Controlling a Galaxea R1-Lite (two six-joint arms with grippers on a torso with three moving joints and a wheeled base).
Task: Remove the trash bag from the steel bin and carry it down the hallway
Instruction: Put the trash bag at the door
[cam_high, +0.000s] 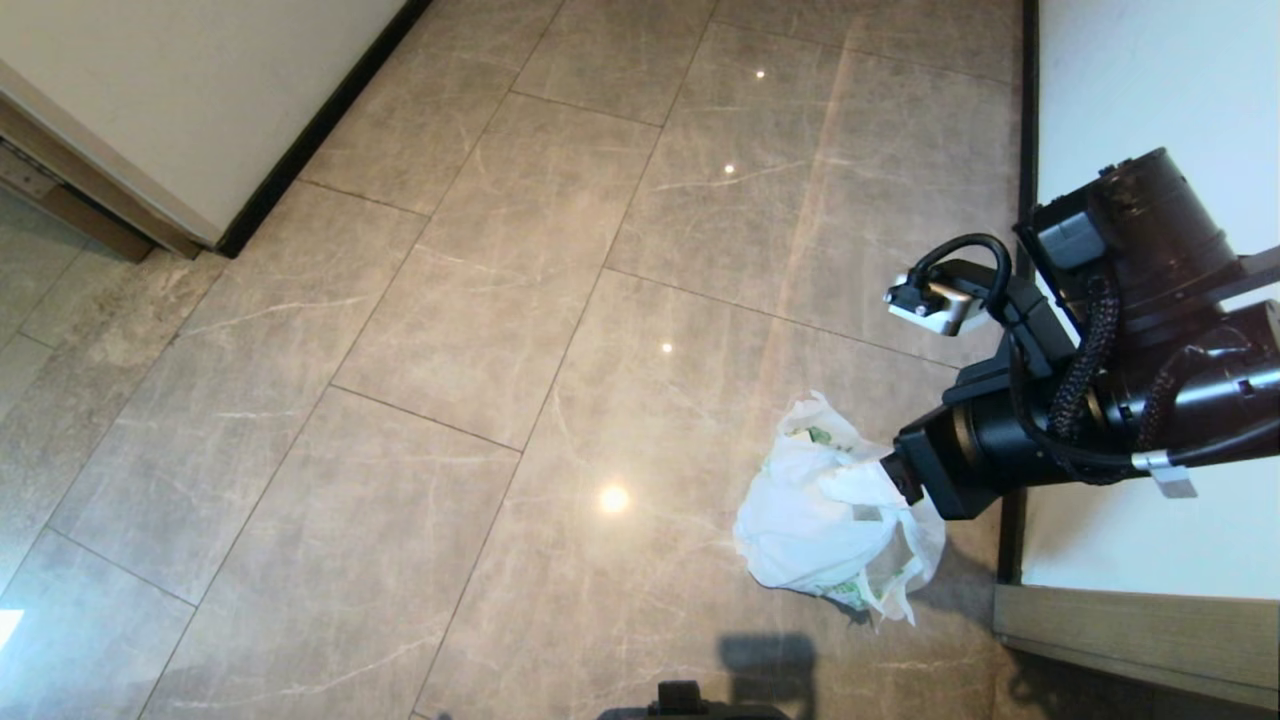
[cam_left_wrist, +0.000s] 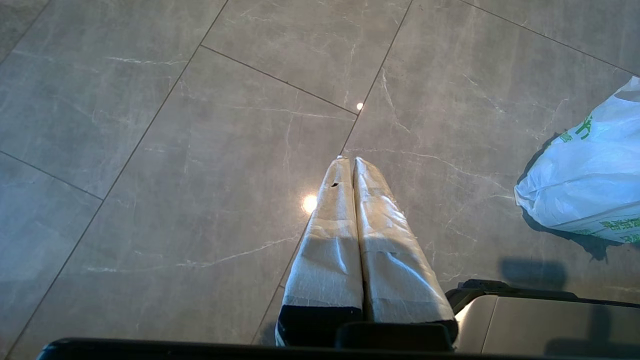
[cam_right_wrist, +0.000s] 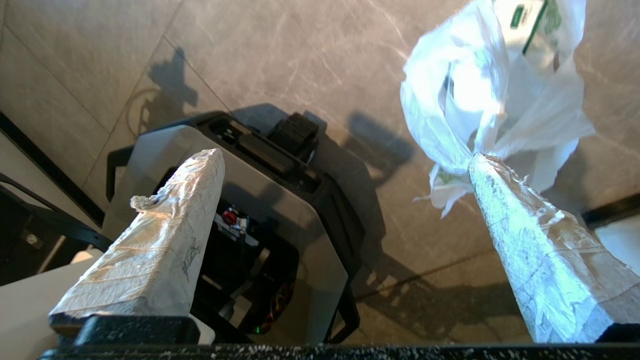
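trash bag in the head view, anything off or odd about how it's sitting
Yes. The wrinkled white translucent plastic trash bag is slumped on the glossy beige floor tiles by the wall, not carried. The right pincer stands wide open, yet the plastic is snagged on one wrapped fingertip. No steel bin is in view.

green print on trash bag (cam_left_wrist: 590, 185), unreadable

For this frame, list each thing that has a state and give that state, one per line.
Trash bag: crumpled on the floor tiles, out of any bin, touching one finger of the right end effector.
Right end effector: wide open, gripping nothing.
Left end effector: shut, empty, pointing at bare floor.
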